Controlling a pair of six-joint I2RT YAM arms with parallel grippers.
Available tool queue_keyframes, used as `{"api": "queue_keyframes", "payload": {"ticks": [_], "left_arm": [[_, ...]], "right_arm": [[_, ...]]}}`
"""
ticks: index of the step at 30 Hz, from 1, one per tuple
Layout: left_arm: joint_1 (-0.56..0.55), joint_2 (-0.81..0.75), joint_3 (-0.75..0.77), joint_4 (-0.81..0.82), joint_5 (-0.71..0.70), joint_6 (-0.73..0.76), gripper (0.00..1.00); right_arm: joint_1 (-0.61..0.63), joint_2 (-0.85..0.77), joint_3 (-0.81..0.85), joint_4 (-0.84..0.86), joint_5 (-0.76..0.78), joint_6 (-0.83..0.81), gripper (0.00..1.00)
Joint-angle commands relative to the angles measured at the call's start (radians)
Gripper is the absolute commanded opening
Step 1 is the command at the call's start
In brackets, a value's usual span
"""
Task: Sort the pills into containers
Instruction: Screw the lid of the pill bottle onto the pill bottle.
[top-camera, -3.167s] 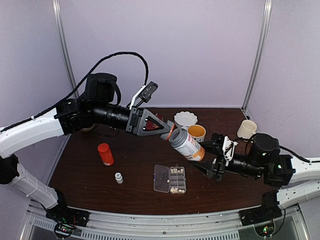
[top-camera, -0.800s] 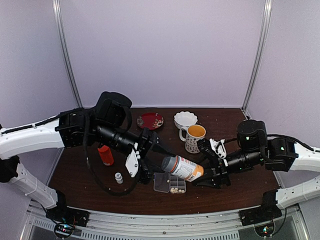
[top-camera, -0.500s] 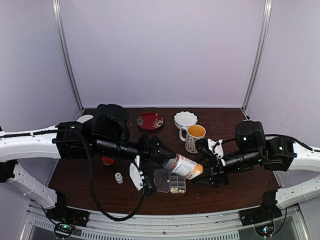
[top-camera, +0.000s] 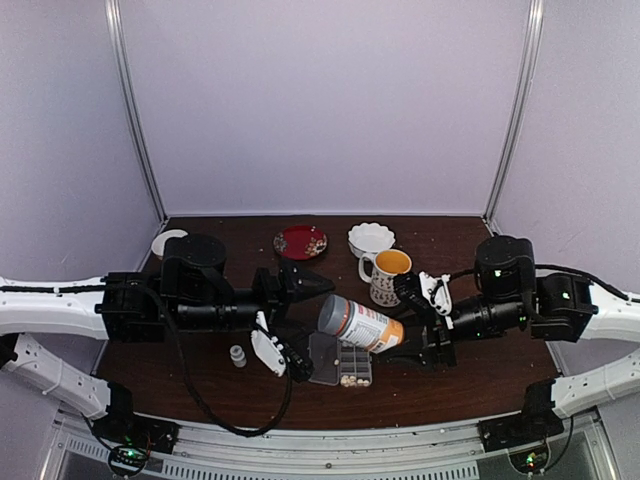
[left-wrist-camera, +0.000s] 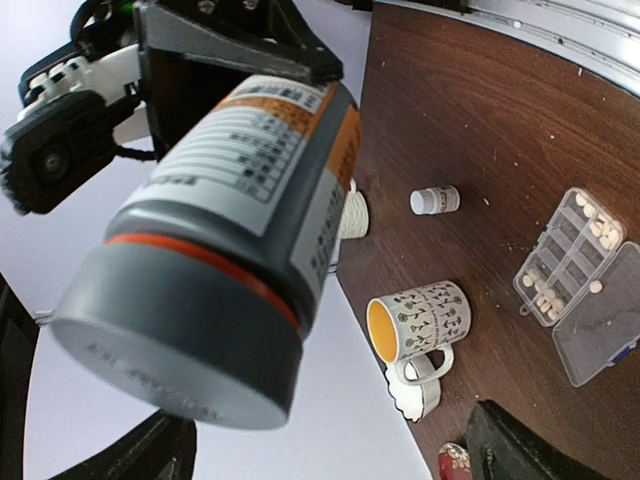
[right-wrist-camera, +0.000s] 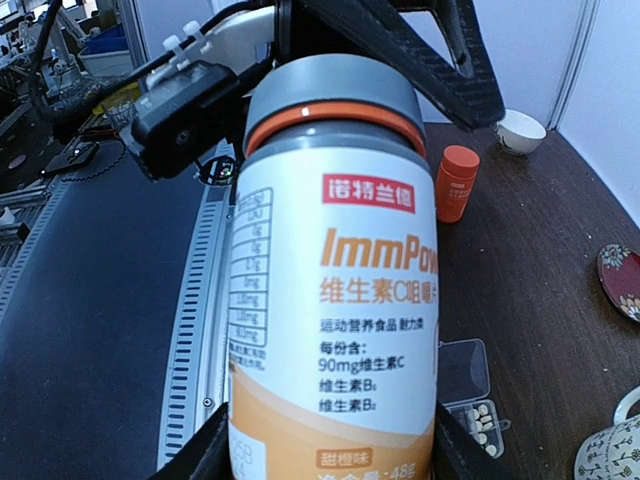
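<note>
Clear pill box (top-camera: 328, 368) lies beneath bottle (top-camera: 360, 326) held in right jaws

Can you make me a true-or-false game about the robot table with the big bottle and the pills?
1. The right hand holds the big bottle. True.
2. The bottle's grey cap is off. False: it is on.
3. The pill box is open, with pills inside. True.
4. The mug lies on its side. False: it stands upright.
5. The left hand grips the small white bottle. False: it is open, and that bottle stands apart from it.
</note>
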Motion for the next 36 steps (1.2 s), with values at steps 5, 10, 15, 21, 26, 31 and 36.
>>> {"api": "queue_keyframes", "payload": {"ticks": [5,10,15,21,26,31,36], "left_arm": [[0.002,-0.141,-0.058,0.147,0.082,-0.564,0.98],[0.001,-0.173,-0.044,0.202,-0.036,-1.126,0.98],[0.002,-0.103,0.159,-0.104,-0.095,-1.482,0.97],[0.012,-0.156,0.102,0.044,0.046,-1.717,0.98],[0.043,-0.18,0.095,0.171,0.135,-1.938,0.97],[0.114,-0.069,0.297,-0.102,0.251,-2.065,0.98],[0.196,0.005,0.29,-0.073,0.477,-2.23,0.98]], "right_arm": [[0.004,-0.05,0.043,-0.005,0.127,-0.049,0.0],[0.005,-0.078,0.023,0.023,0.237,-0.074,0.0],[0.005,-0.108,-0.003,0.085,0.313,-0.086,0.0],[0.005,-0.131,-0.033,0.146,0.366,-0.101,0.0],[0.009,-0.12,-0.033,0.152,0.376,-0.129,0.0],[0.026,-0.114,-0.033,0.171,0.39,-0.163,0.0],[0.044,-0.089,-0.016,0.174,0.389,-0.176,0.0]]}}
